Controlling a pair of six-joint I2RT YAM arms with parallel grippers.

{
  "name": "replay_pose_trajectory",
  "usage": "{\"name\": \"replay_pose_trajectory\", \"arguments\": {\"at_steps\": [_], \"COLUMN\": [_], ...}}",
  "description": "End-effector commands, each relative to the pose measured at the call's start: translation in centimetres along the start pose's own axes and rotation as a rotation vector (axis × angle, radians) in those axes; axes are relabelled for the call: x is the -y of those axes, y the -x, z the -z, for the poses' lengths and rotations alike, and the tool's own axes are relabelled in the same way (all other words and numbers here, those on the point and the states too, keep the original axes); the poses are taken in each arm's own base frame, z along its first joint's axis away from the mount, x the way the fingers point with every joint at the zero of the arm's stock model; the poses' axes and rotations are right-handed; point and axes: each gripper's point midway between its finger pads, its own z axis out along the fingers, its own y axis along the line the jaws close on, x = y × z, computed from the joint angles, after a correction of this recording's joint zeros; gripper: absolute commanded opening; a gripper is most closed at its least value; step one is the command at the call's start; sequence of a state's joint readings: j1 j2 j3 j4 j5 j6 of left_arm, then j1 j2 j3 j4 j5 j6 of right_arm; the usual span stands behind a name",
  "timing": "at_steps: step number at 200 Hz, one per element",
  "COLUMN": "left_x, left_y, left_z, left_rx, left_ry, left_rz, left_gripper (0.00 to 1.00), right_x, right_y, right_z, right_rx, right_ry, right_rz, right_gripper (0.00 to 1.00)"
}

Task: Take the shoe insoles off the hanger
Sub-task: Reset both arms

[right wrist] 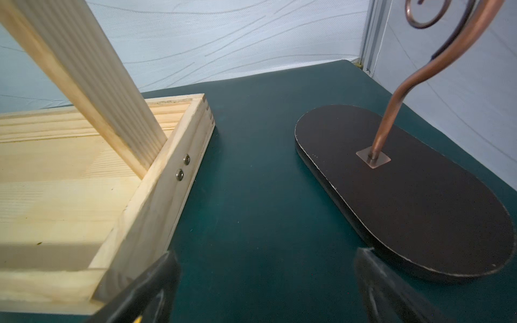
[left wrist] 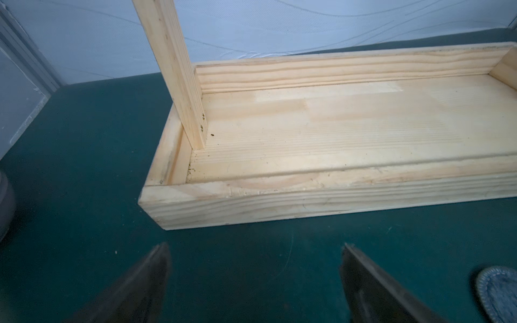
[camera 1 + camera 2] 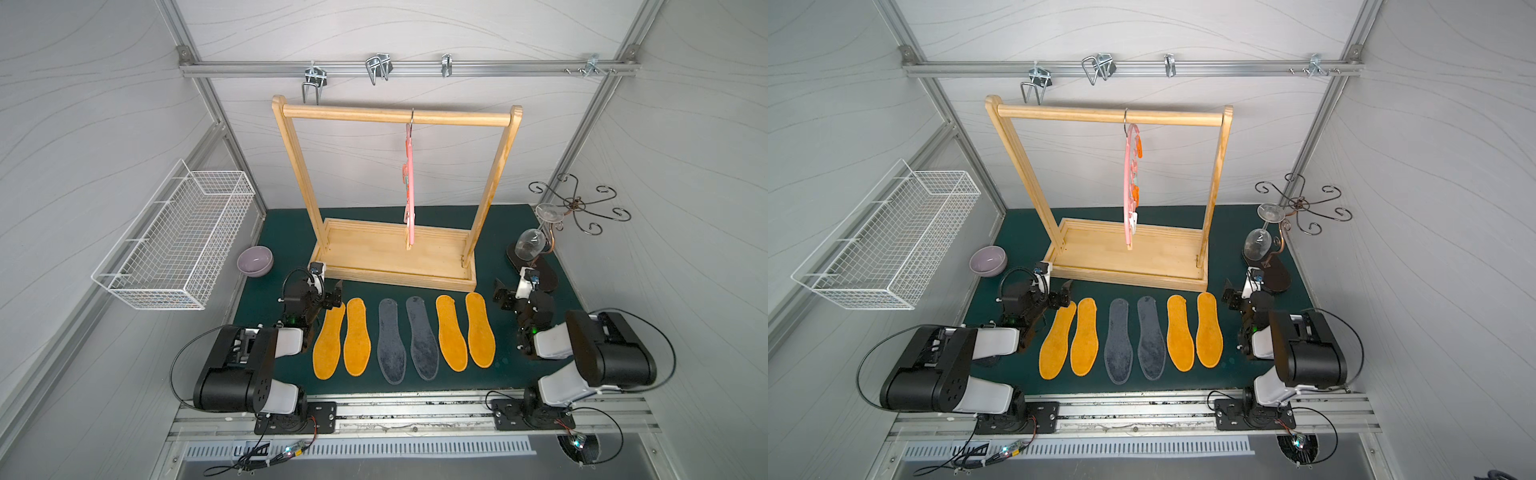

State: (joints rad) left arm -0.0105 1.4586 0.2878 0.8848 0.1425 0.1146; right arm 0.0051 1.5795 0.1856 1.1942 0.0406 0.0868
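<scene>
On the mat [image 3: 286, 224], six insoles [image 3: 422, 336] (flat)

Fuzzy cloth is shown on the shoe insoles [image 3: 357, 336]; smooth plastic on the hanger [image 3: 411, 224]; grained wood on the rack [image 2: 307, 134]; matt covering on the surface [image 1: 251, 195]; coppery metal on the stand stem [image 1: 386, 125].

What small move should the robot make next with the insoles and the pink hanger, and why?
Probably none beyond leaving both arms parked: the four orange-yellow fuzzy foot-shaped insoles and two dark grey ones lie flat on the green mat, the thin pink hanger on the light wooden rack holds only its clips, and the left gripper and right gripper are open and empty.
</scene>
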Motion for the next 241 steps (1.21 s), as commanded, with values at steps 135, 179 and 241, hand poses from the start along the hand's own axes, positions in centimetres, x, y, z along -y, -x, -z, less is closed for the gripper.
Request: {"name": "replay_pose_trajectory", "arguments": {"at_steps": [135, 179, 241], "left_x": [-4.1, -4.1, -4.1], "left_y": [1.5, 1.5, 1.5], "left_z": [-2.2, -2.1, -2.1], "left_rx": [0.001, 0.001, 0.000], "left_ry": [0.143, 0.144, 0.143], "left_rz": [0.127, 0.126, 0.127], "left_gripper": [1.00, 1.00, 1.00], "right_x": [-4.4, -4.4, -4.5], "right_y": [1.2, 1.2, 1.2], "right_z": [-4.1, -4.0, -4.0], "right_rx": [-0.141, -0.138, -0.136], "right_ry": [0.151, 0.152, 0.154], "right_rz": [0.129, 0.132, 0.132], "right_gripper": [0.99, 0.99, 0.99]}}
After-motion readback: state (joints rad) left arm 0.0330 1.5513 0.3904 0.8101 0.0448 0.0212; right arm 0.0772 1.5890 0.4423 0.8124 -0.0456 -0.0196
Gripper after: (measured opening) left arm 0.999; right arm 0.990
